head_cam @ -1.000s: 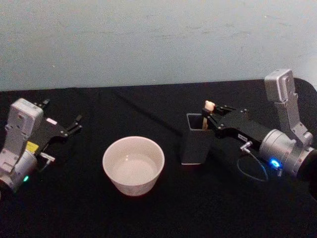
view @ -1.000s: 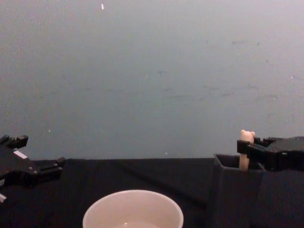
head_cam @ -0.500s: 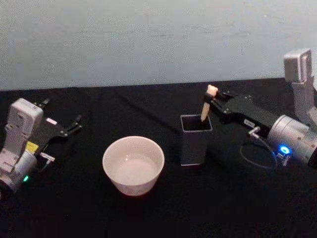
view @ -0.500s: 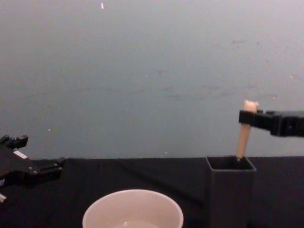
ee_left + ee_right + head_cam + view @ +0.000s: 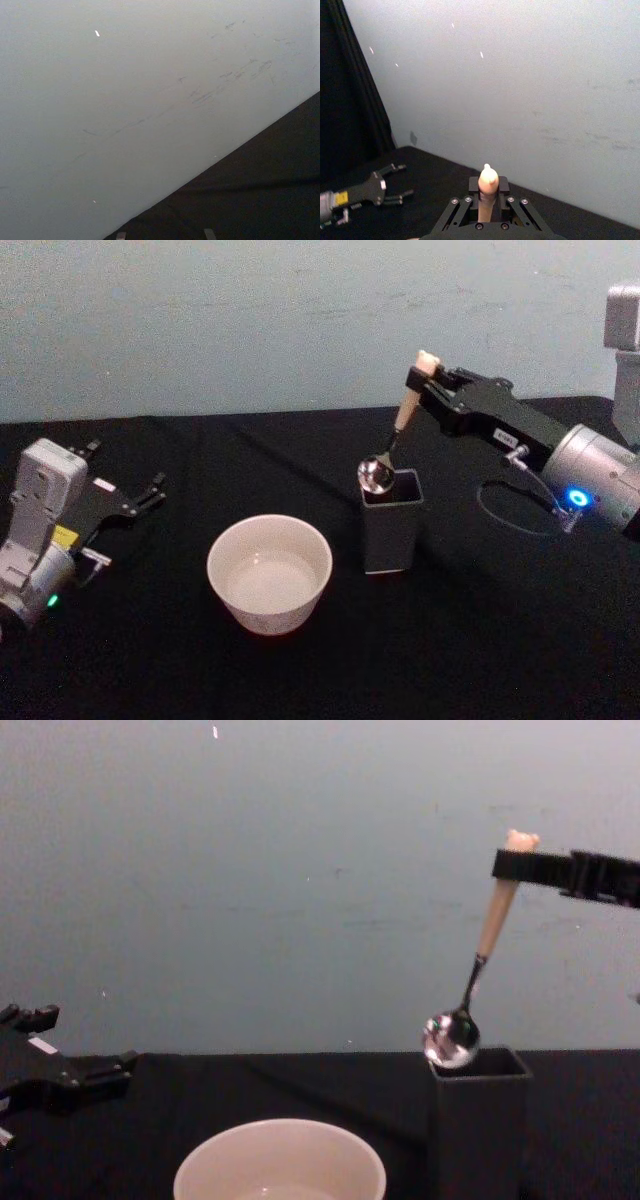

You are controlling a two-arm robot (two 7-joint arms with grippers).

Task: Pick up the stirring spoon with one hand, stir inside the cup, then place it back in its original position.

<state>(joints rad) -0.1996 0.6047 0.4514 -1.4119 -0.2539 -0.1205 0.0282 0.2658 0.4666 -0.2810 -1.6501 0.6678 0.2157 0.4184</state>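
- While the right gripper (image 5: 422,385) clamps the bear-topped handle, the stirring spoon (image 5: 398,430) hangs tilted, its silver bowl apparently just above the rim of the dark holder (image 5: 391,530).
- Cup (image 5: 270,618): beside the holder, apart from it.
- Left gripper (image 5: 125,472): parked far left, jaws apart.

Right arm (image 5: 560,452) high, jaws clamped; left arm (image 5: 38,532) low, jaws spread.

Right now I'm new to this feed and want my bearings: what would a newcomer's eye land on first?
The stirring spoon hangs tilted from the right pincer, shut on its peach handle, its silver bowl at the mouth of the dark grey holder, right of centre. Just left of that sits the cream cup; the left pincer lies open at far left.
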